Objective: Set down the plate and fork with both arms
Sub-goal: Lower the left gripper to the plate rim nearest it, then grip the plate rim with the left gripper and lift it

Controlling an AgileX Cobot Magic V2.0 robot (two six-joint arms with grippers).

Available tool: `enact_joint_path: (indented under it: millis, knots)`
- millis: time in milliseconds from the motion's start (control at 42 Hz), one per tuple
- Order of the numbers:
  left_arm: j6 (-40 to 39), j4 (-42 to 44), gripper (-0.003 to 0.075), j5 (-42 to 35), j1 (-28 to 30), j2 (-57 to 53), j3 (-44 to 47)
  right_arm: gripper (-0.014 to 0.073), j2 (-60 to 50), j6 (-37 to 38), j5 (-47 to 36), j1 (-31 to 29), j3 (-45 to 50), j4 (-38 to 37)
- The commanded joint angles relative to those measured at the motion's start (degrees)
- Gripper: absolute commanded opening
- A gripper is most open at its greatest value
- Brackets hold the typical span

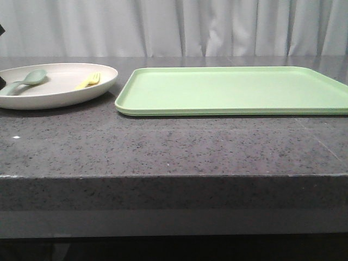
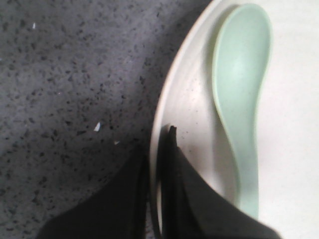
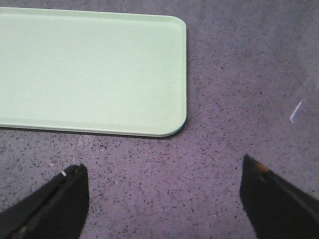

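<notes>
While plate (image 1: 65, 95) rim at bench's left edge is clamped by left gripper (image 2: 158, 164), fork (image 1: 89, 81) lies toward tray (image 1: 234, 89); right gripper (image 3: 162, 184), spread wide, is held near tray corner.

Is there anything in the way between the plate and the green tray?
Nothing visible. The plate sits on the counter just left of the tray, with only a narrow strip of bare counter between them. The tray looks bare. The left gripper is closed on the plate's rim, beside the spoon.
</notes>
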Motion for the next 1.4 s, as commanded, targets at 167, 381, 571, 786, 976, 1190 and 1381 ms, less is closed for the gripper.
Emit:
enact_joint_path:
  millis: [167,381,571,786,976,1190,1381]
  knots:
    - [0.20,-5.45,-0.0018,3.31,-0.29,-3.35,-6.03,0.0635,0.49,-0.34,-4.40,0.01,-1.72,0.03]
    - [0.20,-11.72,-0.0018,7.69,-0.29,-3.35,-11.09,0.0635,0.49,-0.34,-4.46,0.01,-1.72,0.03]
    - [-0.71,-19.68,-0.0018,7.69,-0.55,-3.35,-14.38,0.0635,0.49,-0.34,-4.63,0.01,-1.72,0.03]
    - [-5.41,-21.84,-0.0018,6.74,-4.26,-3.35,-17.07,0.0635,0.49,-0.34,-4.75,0.01,-1.72,0.03]
    - [-9.17,-20.04,-0.0018,2.27,-10.49,-3.11,-17.77,0.0635,0.49,-0.34,-4.75,0.01,-1.72,0.03]
    - [-11.94,-15.59,-0.0018,-4.02,-19.24,-3.11,-17.77,0.0635,0.49,-0.34,-5.01,0.01,-1.72,0.03]
    - [-15.61,-12.37,-0.0018,-10.20,-25.29,-3.00,-17.77,0.0635,0.49,-0.34,-5.22,0.01,-1.72,0.03]
